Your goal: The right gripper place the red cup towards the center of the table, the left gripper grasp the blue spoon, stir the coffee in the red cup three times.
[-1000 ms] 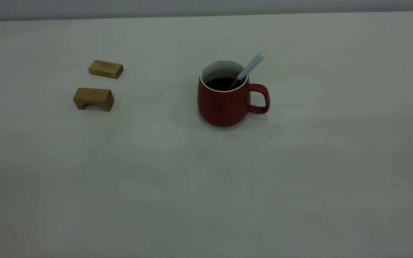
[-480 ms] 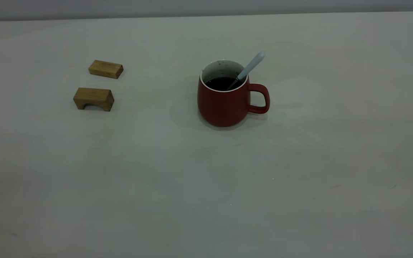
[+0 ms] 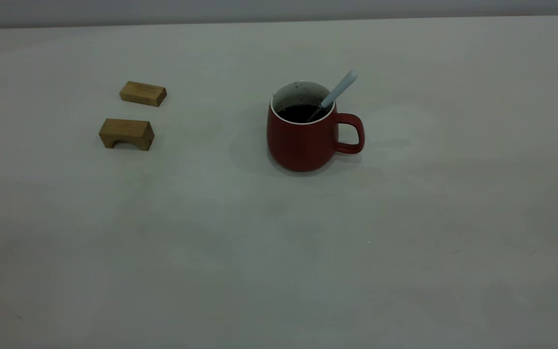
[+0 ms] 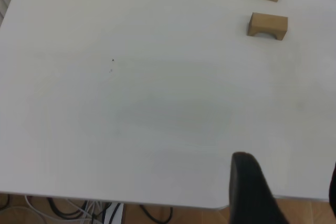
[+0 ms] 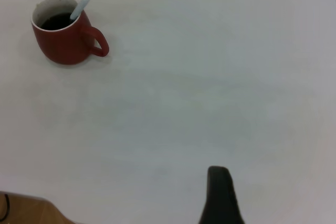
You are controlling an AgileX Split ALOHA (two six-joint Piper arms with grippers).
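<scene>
Dark red ceramic marks the red cup point(image 3: 303, 133), which is seen standing upright near the middle of the table point(image 3: 279, 252), its loop handle turned toward the right arm's side in the exterior view. The coffee point(image 3: 301, 113) is held inside it, below a speckled white lining. The blue spoon point(image 3: 338, 90) is propped in the cup, its pale handle leaned against the rim above the handle side and its grey neck dipped into the liquid; the bowl is hidden under the surface.

Neither arm is shown in the exterior view. In the right wrist view a single dark finger point(image 5: 220, 195) of the right gripper point(image 5: 252, 203) is seen at the frame's edge, over bare tabletop near the table's edge and well apart from the cup point(image 5: 65, 38) and spoon point(image 5: 80, 7). Its other finger is cut off, so how far it is parted cannot be told; nothing is seen held.

In the left wrist view one dark finger point(image 4: 249, 190) of the left gripper point(image 4: 289, 192) and a sliver of the other are seen over the table's edge, widely spread and with nothing between them. The cup is not shown there. Two tan wooden blocks point(image 3: 126, 133) are seen well apart from the cup, on the left arm's side.
</scene>
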